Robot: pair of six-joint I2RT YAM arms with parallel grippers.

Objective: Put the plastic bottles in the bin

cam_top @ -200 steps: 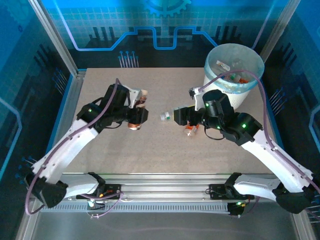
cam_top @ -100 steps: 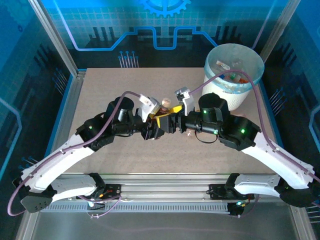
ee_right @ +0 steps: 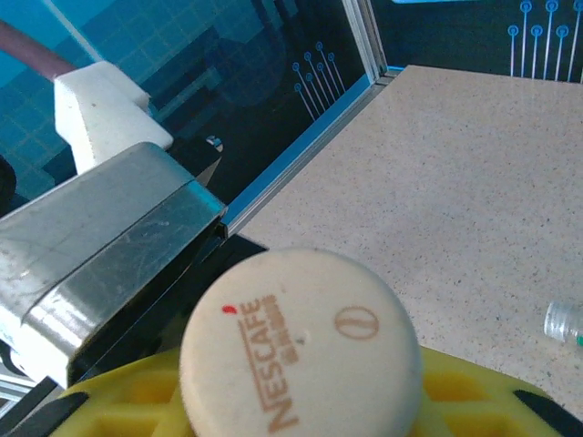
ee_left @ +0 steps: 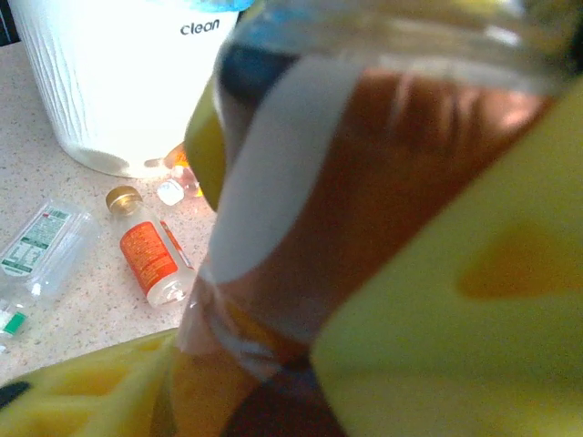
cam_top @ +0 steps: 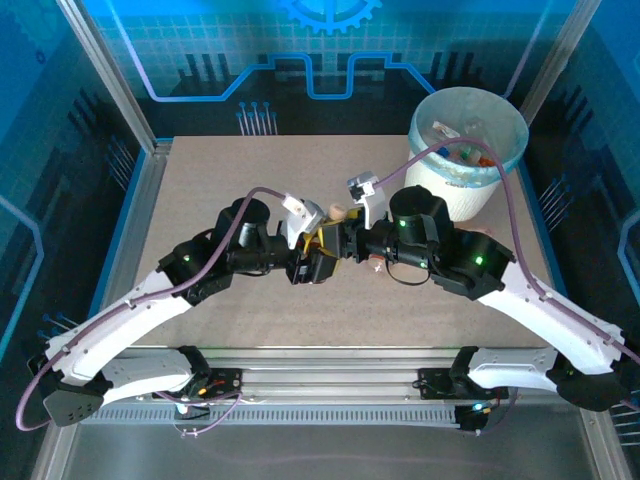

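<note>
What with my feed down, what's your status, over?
Left gripper, right gripper meet mid-table, jaws around one bottle; holder unclear. Bin far right. Loose bottles on table by bin.

Blue-lit enclosure around a speckled beige tabletop (cam_top: 200, 180).
Circuit-patterned blue panels (cam_top: 200, 40) stand far; aluminium posts (cam_top: 105, 75) flank left and right; a slotted rail (cam_top: 330, 385) runs near.

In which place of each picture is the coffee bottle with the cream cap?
Top external: coffee bottle just above mid-picture.
Left wrist: its brown body crosses the middle.
Right wrist: its cream cap, bottom centre.
Shared landmark: the speckled table.
</note>
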